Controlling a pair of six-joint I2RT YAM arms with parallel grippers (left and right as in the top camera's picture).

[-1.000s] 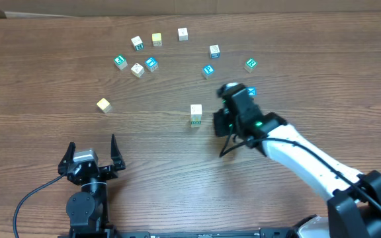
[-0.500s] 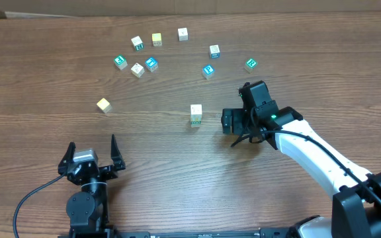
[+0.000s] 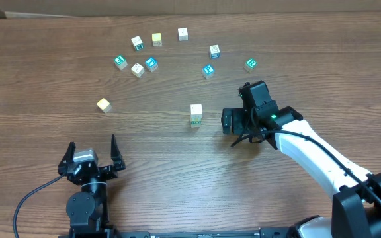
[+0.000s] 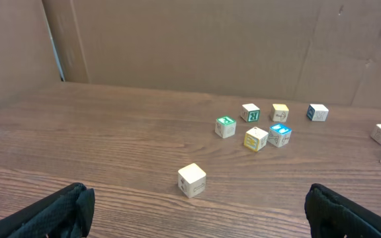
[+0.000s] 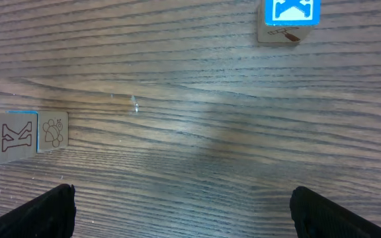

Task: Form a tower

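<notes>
**Status.** The tower (image 3: 196,114) stands upright near the middle of the bench (image 3: 38,132), and nothing touches it. In the right wrist view it appears as a run of stacked cubes cut off by the left edge of the frame. Two whole cubes and part of a third are visible.

**Grippers.** The right gripper (image 3: 227,121) sits near the tower at its 3 o'clock, released, with nothing between its fingers. The left gripper (image 3: 91,149) rests at 8 o'clock, also released and empty.

**Remaining.** Eleven loose cubes (image 3: 151,64) lie in an arc from 9 to 2 o'clock of the tower.

**Judgement.** Stacking has started, but most cubes are not yet placed.
</notes>
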